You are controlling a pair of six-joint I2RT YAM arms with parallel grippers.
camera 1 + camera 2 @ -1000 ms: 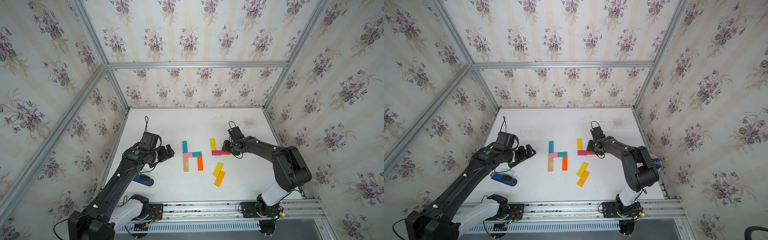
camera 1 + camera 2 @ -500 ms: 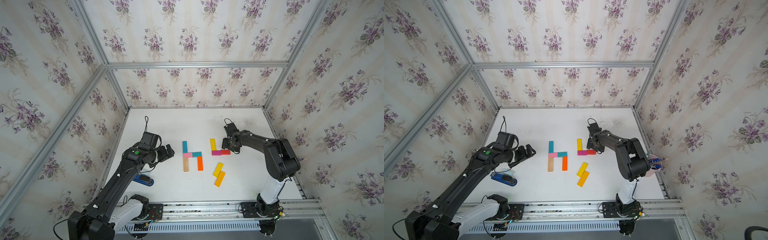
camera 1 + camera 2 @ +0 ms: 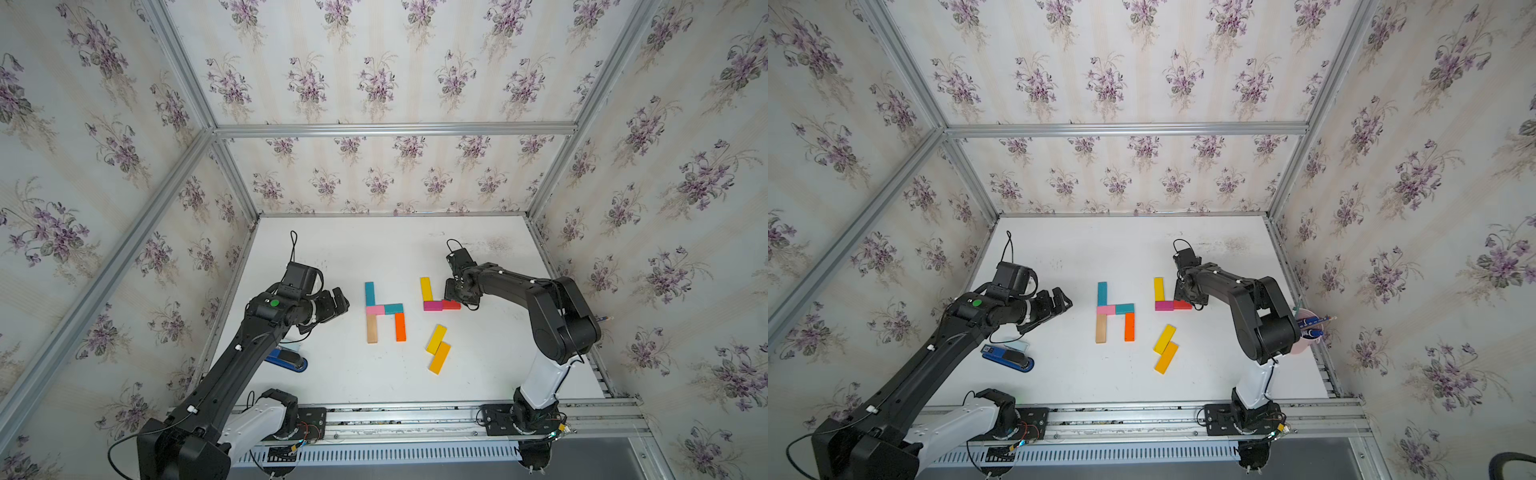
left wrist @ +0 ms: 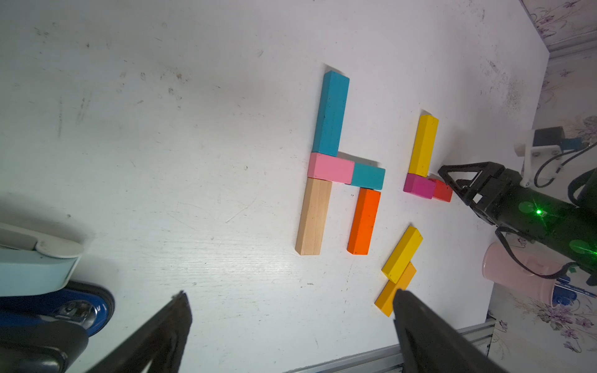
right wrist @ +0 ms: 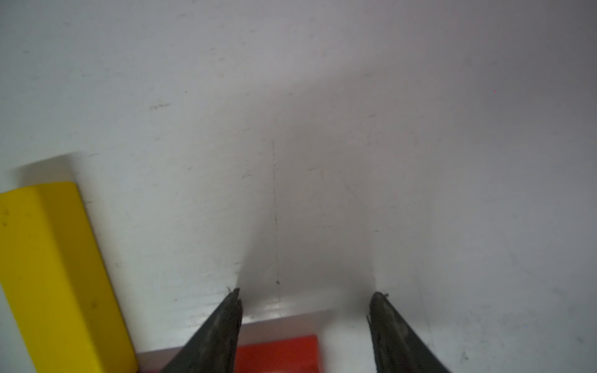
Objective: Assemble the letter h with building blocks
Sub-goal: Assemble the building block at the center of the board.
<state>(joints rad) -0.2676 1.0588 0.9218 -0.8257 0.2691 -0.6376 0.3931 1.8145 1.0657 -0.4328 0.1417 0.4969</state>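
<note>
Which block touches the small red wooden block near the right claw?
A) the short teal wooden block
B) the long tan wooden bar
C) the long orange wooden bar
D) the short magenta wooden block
D: the short magenta wooden block lies end to end against the small red wooden block in both top views.

Robot lab test cell — floral-papered walls, aluminium frame, white tabletop

Tan block bare wood w/ grain, orange block matt paint, tabletop scuffed
</note>
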